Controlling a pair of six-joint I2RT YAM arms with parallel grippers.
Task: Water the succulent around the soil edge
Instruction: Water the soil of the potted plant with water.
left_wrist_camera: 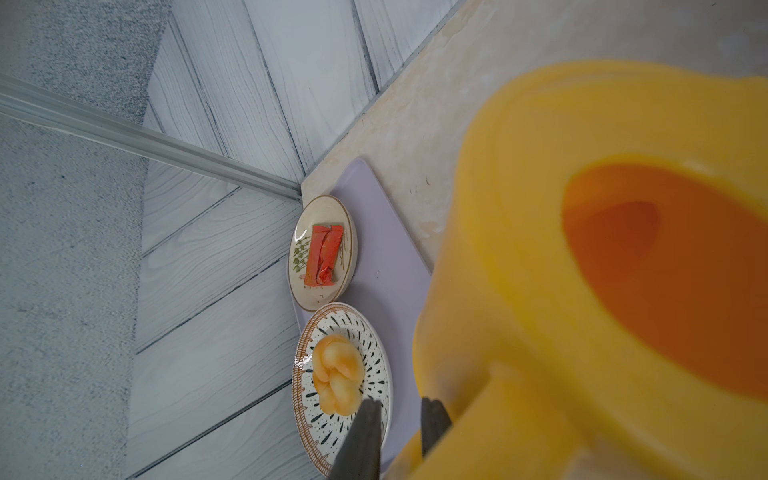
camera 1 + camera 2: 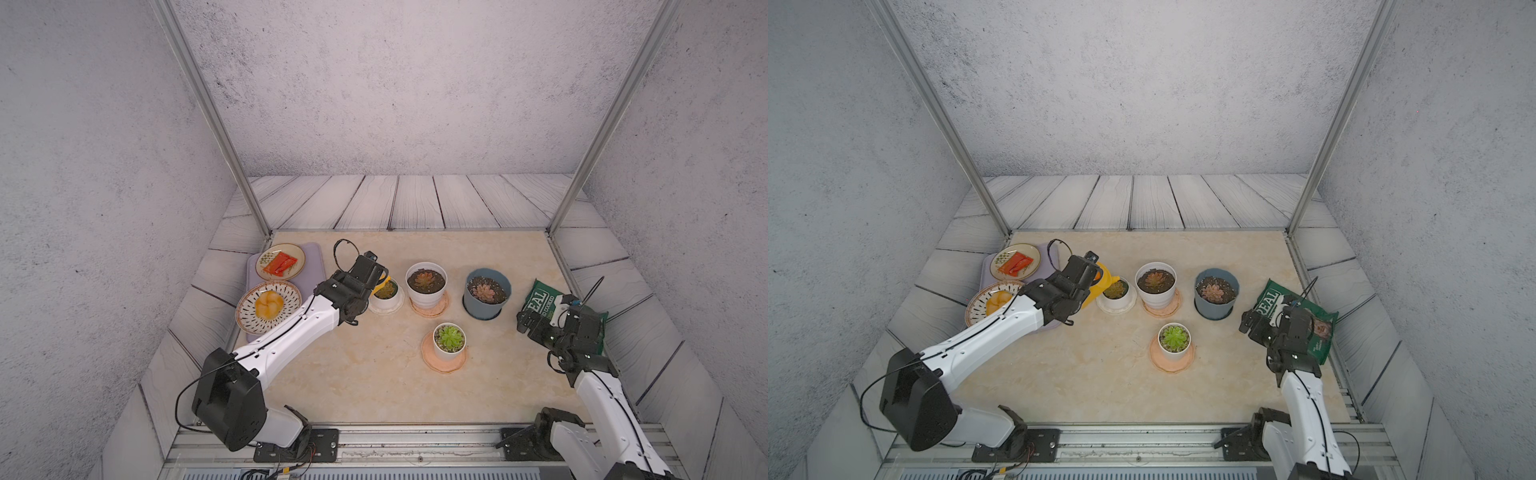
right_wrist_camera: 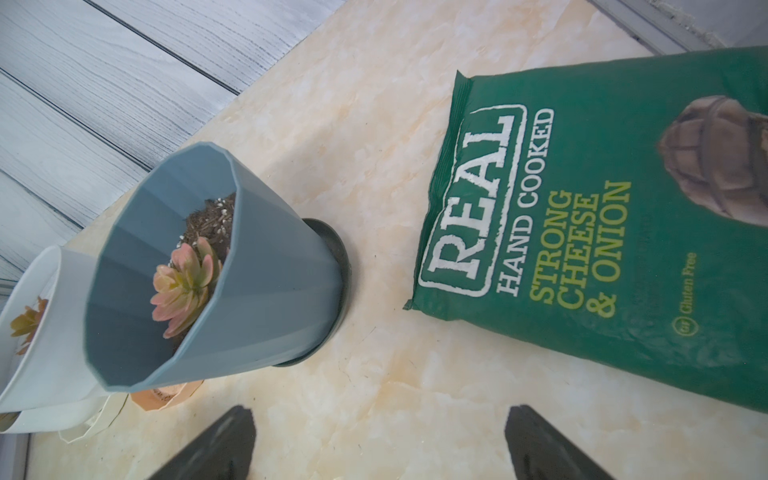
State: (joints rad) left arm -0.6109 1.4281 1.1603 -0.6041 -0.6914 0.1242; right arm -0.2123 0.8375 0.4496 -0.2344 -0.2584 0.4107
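Left gripper pinches a tilted yellow can, spout at a succulent pot; right gripper hangs spread over the desk.

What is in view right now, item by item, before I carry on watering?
yellow plastic watering can: one, yellow, lifted and tilted, spout at the low pot
low white pot with dark green succulent: one, white saucer, left end of row
tall white pot with reddish succulent: one, peach saucer, mid row
blue-grey faceted pot with pink succulent: one, dark saucer, right end
small white pot with bright green succulent: one, peach saucer, nearer the robot
green crisp bag: one, right table edge
lilac tray: one, far-left corner
cream plate with red packet: one, on tray
patterned plate with bread roll: one, on tray
left hand: shut on the can
right hand: open, empty, beside bag
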